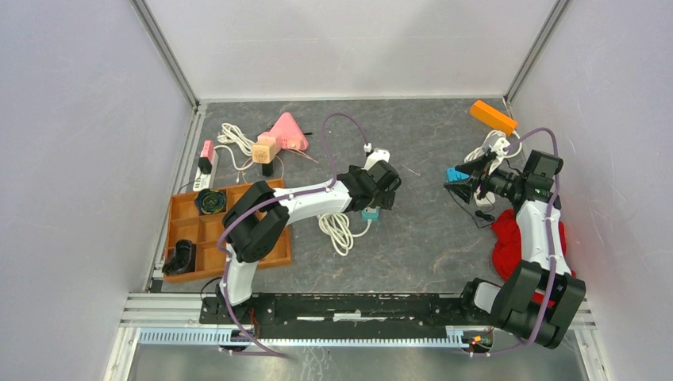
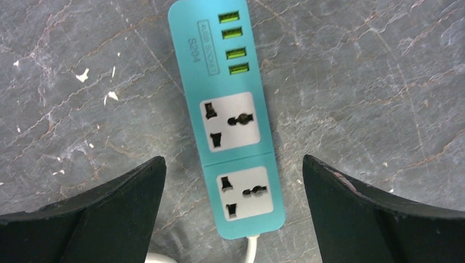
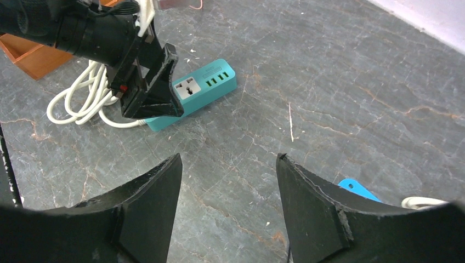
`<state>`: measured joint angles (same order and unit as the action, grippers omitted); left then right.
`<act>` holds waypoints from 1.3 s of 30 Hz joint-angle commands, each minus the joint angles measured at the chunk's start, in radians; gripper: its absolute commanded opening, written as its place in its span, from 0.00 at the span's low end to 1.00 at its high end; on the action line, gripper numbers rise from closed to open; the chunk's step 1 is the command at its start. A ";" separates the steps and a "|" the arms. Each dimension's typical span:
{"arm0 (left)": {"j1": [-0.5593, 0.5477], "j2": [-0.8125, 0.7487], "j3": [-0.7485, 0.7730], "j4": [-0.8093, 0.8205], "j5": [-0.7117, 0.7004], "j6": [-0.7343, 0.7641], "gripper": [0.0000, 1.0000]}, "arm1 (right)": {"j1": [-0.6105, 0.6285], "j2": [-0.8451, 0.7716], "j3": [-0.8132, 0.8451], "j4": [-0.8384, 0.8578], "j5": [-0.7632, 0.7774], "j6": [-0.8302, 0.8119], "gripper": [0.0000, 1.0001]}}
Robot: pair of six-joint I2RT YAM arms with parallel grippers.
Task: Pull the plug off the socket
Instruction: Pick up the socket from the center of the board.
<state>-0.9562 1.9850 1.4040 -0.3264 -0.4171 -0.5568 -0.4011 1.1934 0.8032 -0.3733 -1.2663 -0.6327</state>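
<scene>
The teal socket strip lies flat on the grey table near its middle, with four green USB ports at the far end and two outlets whose holes show bare in the left wrist view. The left hand hangs above the strip's cable end with its jaws spread wide on either side, gripping nothing. The strip's white cable lies coiled just beside it. The right hand sits well apart, toward the table's right side, its jaws open and empty, with a small blue piece near it.
</scene>
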 commanded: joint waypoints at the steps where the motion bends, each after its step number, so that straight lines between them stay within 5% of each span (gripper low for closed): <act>1: -0.007 -0.086 -0.057 0.072 -0.015 0.027 1.00 | 0.001 0.015 0.002 -0.012 -0.009 -0.032 0.70; 10: -0.007 -0.115 -0.117 0.145 0.090 0.063 0.94 | 0.035 0.043 0.014 -0.041 0.009 -0.070 0.70; 20: -0.036 0.061 0.133 -0.136 -0.082 0.010 0.94 | 0.066 0.069 0.040 -0.107 0.024 -0.138 0.70; 29: -0.047 0.121 0.157 -0.155 -0.151 -0.024 0.87 | 0.077 0.080 0.053 -0.144 0.022 -0.174 0.69; 39: -0.046 0.140 0.139 -0.153 -0.134 -0.044 0.61 | 0.079 0.098 0.065 -0.177 0.025 -0.205 0.69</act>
<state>-1.0031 2.1143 1.5421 -0.4816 -0.5270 -0.5499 -0.3271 1.2854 0.8249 -0.5335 -1.2327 -0.8032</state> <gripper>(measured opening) 0.633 0.695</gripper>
